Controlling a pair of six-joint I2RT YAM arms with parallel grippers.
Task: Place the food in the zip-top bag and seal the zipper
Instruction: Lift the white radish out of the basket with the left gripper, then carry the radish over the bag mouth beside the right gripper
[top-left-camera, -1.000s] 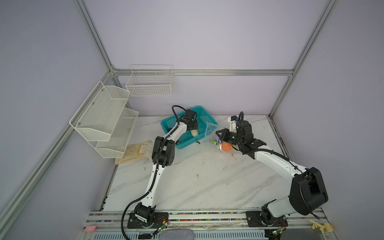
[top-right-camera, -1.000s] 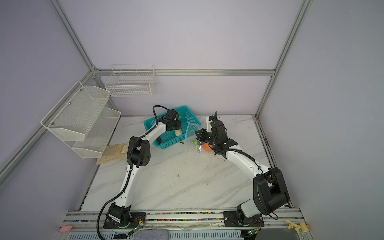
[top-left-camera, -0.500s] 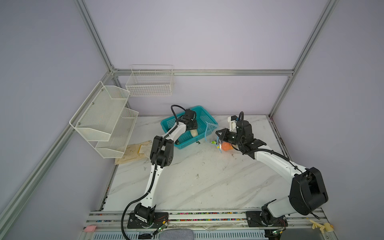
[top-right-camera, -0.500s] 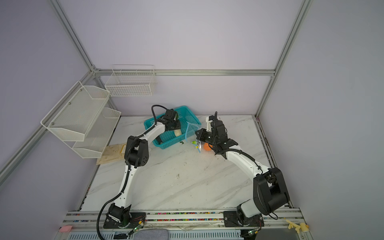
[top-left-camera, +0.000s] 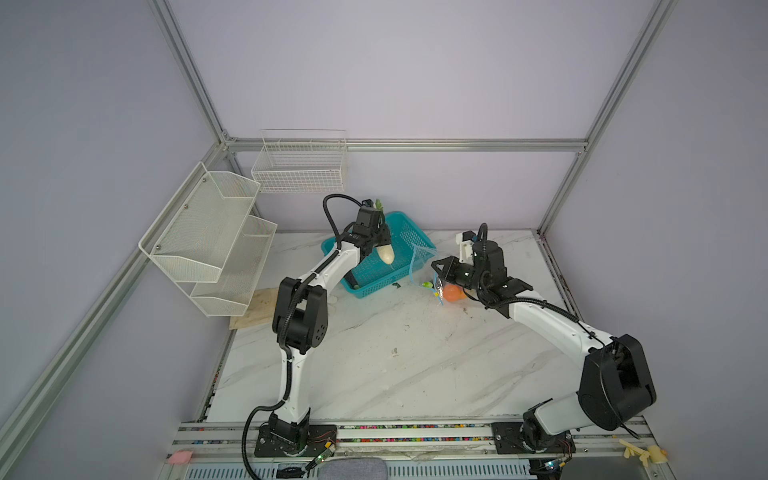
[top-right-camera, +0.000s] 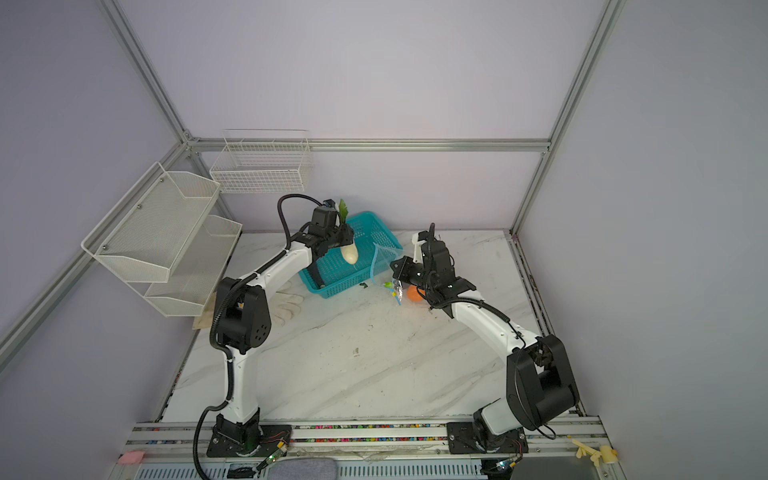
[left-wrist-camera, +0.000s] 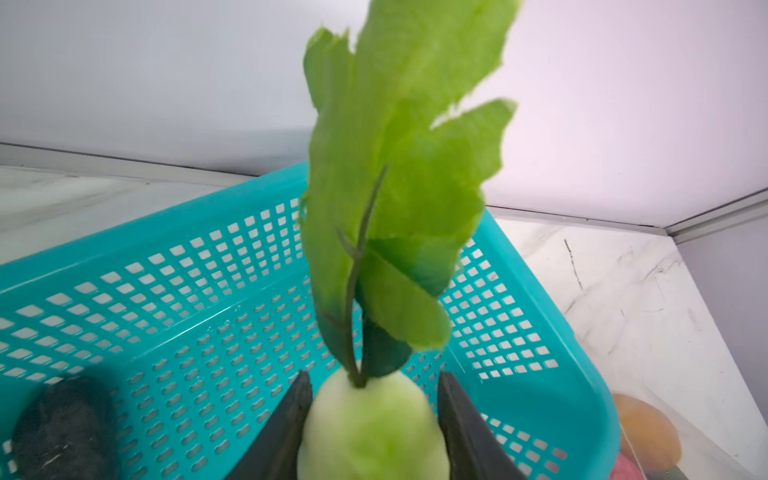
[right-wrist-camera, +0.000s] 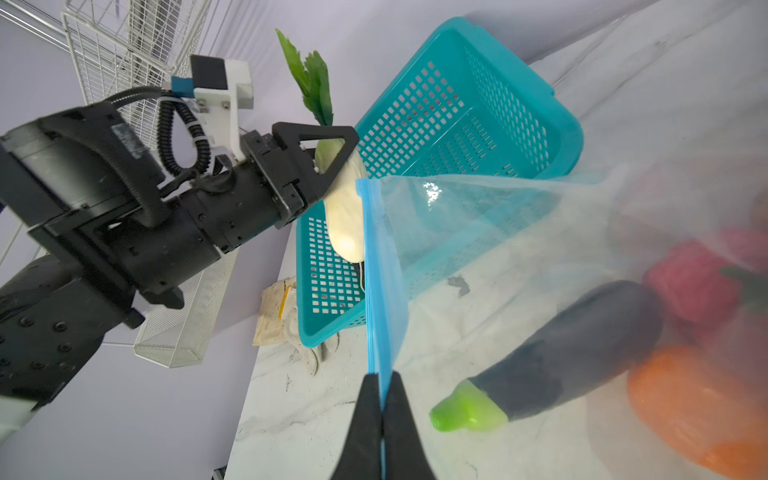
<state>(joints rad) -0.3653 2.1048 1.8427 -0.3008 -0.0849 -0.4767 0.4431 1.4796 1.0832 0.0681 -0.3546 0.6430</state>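
My left gripper (left-wrist-camera: 376, 376) is shut on a white radish (left-wrist-camera: 374, 432) with tall green leaves (left-wrist-camera: 399, 166), held above the teal basket (left-wrist-camera: 166, 232). In both top views the radish (top-left-camera: 386, 253) (top-right-camera: 350, 253) hangs over the basket's inside. The right gripper (right-wrist-camera: 381, 376) is shut on the blue zipper (right-wrist-camera: 376, 270) of the zip-top bag (right-wrist-camera: 498, 216), holding that edge up just right of the basket. Inside the bag lie a dark eggplant (right-wrist-camera: 573, 353), an orange (right-wrist-camera: 698, 415) and a red piece (right-wrist-camera: 690, 282). One dark piece (left-wrist-camera: 62, 428) stays in the basket.
White mesh shelves (top-left-camera: 216, 241) hang on the left wall and a wire basket (top-left-camera: 299, 166) on the back wall. A wooden board (top-left-camera: 257, 307) and a glove (top-right-camera: 286, 303) lie at the table's left edge. A small green scrap (top-left-camera: 397, 285) sits by the basket.
The left gripper has risen clearly with the radish over the basket. The right arm and the bag have not moved.
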